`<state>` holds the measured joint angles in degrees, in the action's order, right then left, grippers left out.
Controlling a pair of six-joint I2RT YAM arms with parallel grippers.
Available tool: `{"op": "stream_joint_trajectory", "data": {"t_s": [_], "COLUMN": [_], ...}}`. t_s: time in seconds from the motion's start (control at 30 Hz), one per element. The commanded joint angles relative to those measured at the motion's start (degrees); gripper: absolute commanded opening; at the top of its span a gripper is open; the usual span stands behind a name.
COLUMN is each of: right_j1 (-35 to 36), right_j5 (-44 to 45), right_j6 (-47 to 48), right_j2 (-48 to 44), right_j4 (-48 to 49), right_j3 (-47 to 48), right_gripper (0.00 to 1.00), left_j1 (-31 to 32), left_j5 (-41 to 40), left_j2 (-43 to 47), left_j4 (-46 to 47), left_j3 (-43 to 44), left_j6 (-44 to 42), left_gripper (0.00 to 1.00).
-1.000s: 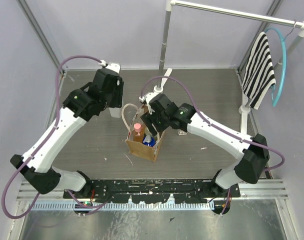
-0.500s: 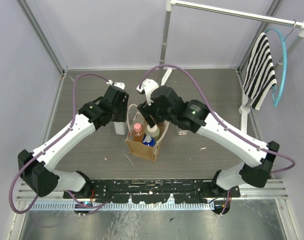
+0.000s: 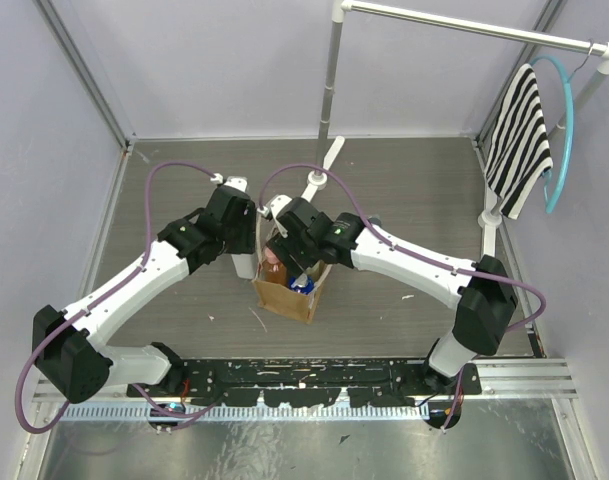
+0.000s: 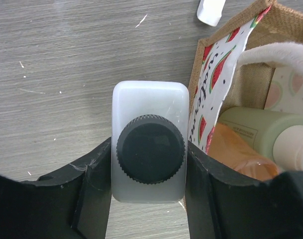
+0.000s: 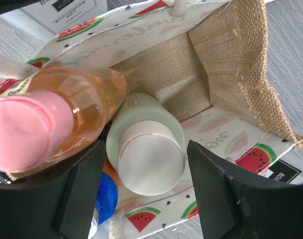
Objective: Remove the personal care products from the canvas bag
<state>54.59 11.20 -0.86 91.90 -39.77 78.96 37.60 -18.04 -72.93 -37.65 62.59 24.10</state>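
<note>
Left wrist view: left tool clamped on the white squarish bottle, one finger flat against each side, dark ribbed cap facing up. The bottle is outside the canvas bag, just beside its left wall and over the bare worktop. Whether its base rests on the wood cannot be told from here.

Right wrist view: right tool is in the bag's mouth, jaws moderately apart and straddling the cream bottle with beige cap. No firm contact is visible on either side. The peach-orange bottle with pink cap leans against the cream bottle's left. The blue-capped bottle shows low beside them. All three are inside the bag.

Step in hand, as judged: one bottle is being set down outside while the next is lined up for pick-up. The task looks under halfway, with three products in the bag.

Next move calls for:
- left jaws to part once the white bottle stands steady, then a straight lift clear;
- right jaws to close squarely on the cream bottle and draw it straight up, without snagging the peach-orange bottle or dragging the light bag.

Top external view: the left arm reaches forward and inward, wrist pointing down at the bag's left. The right arm stretches diagonally across, elbow low, wrist bent down over the bag opening.
</note>
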Motion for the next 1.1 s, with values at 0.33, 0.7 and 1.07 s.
{"op": "stream_joint_trajectory", "data": {"t_s": [0.33,0.7,1.07], "right_j1": [-3.7,-7.9,-10.2], "right_j5": [-4.4,-4.2,-5.6], "right_j6": [-1.0,-0.4,-0.4], "right_j2": [0.2,-3.5,-1.5], "right_j4": [1.8,-0.4,-2.6], "right_j3": [-0.2,8.2,11.7], "right_gripper": [0.29,0.17,0.19], "left_j1": [-0.2,1.0,11.6], "left_j5": [-1.4,6.7,14.5], "left_j2": [4.5,11.7,2.1], "left_j4": [-0.3,-1.0,-0.3], "left_j3": [5.9,12.3,15.4], "left_j6": [1.0,2.8,-0.4], "left_gripper": [0.75,0.59,0.57]}}
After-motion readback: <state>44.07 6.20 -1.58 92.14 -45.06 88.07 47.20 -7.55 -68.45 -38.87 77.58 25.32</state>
